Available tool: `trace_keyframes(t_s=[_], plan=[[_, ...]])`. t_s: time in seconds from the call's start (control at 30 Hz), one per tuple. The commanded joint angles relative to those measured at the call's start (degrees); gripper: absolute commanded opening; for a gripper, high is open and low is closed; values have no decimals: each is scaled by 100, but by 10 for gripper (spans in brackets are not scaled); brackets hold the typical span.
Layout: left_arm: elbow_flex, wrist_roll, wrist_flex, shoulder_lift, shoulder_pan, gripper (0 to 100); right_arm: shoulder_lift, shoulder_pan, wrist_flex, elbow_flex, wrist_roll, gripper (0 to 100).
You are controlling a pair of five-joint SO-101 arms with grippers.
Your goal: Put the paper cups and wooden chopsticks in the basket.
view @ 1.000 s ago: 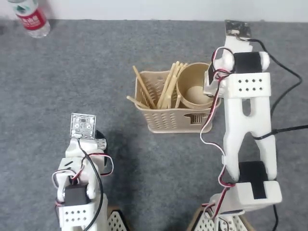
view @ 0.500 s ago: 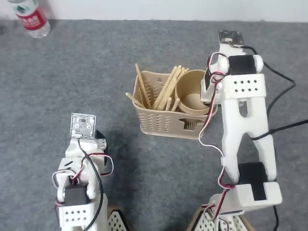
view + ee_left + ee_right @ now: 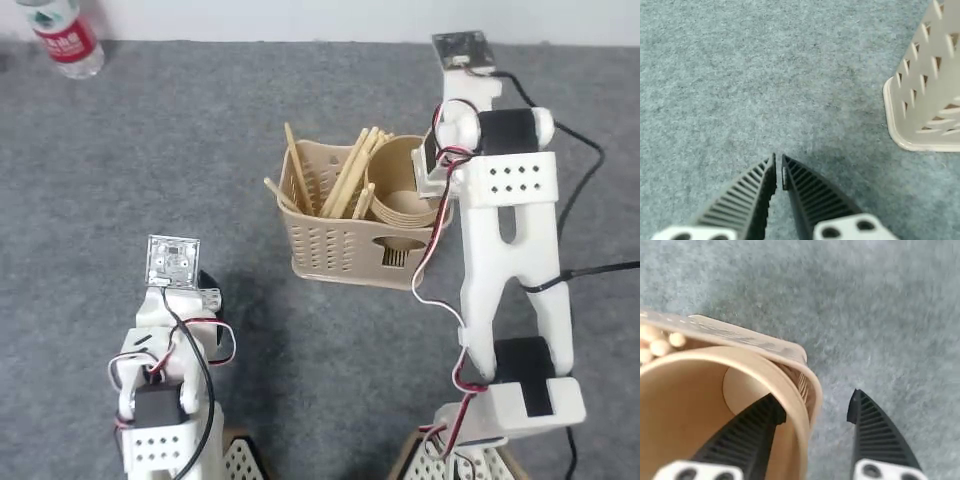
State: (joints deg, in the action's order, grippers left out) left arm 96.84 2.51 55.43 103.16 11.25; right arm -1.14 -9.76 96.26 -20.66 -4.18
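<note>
A beige plastic basket (image 3: 340,245) stands mid-table, its open top facing up. Inside it are several wooden chopsticks (image 3: 345,175) leaning on end and stacked paper cups (image 3: 400,190) at its right end. My right gripper (image 3: 815,402) is open and straddles that end: one finger is inside the top cup (image 3: 705,390), the other outside the basket's rim (image 3: 740,335) over bare carpet. Chopstick tips (image 3: 660,342) show beside the cup. My left gripper (image 3: 778,159) is shut and holds nothing, low over the carpet left of the basket's corner (image 3: 925,100).
A plastic water bottle (image 3: 62,35) lies at the far left corner of the grey carpet. The left arm (image 3: 165,320) stays near the front edge. Cables hang along the right arm (image 3: 505,230).
The right arm has moved toward the back of the table. The basket has shifted slightly left and tilted a little, showing more of its near wall. The left arm has kept still.
</note>
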Motion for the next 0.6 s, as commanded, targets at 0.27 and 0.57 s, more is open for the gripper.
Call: trace_keyframes(t_s=[0.27,0.57], plan=[[-40,-26,-9,88,-26,12,48,-40,-1051,-290,-703,212],[-40,-26,-9,88,-35,12,110,-48,-233,-826,-756,212]])
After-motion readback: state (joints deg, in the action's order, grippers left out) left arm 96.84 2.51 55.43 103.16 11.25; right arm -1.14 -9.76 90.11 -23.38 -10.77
